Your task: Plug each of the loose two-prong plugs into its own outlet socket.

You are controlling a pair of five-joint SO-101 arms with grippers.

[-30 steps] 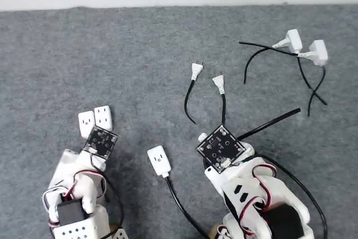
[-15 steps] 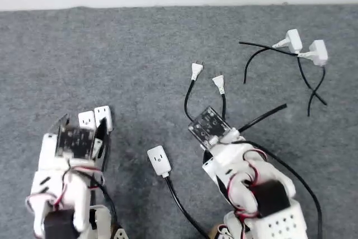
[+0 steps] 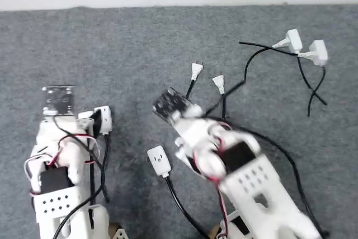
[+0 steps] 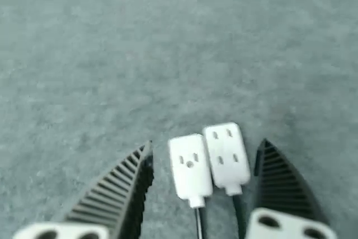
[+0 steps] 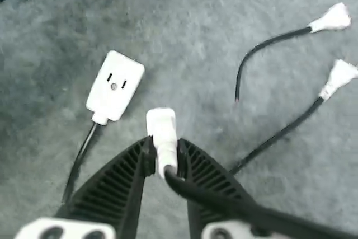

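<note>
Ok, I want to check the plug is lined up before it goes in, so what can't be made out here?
Held plug: prongs blurred in the right wrist view; in the high view the right arm covers it.
Paired sockets: cords cut off by the left wrist view's edge.
Far white plugs: prongs too small in the high view.

From where I stand, the left arm [image 3: 56, 186] and the right arm [image 3: 235, 166] are white plastic shells, each with a black motor block, loose loops of red, black and white wire, and a white plate dotted with small holes. A dark circuit board [image 3: 59, 100] tops one wrist, and its twin [image 3: 170, 103] the other. The jaws are black, triangular and ribbed, on white mounts with round screw holes
</note>
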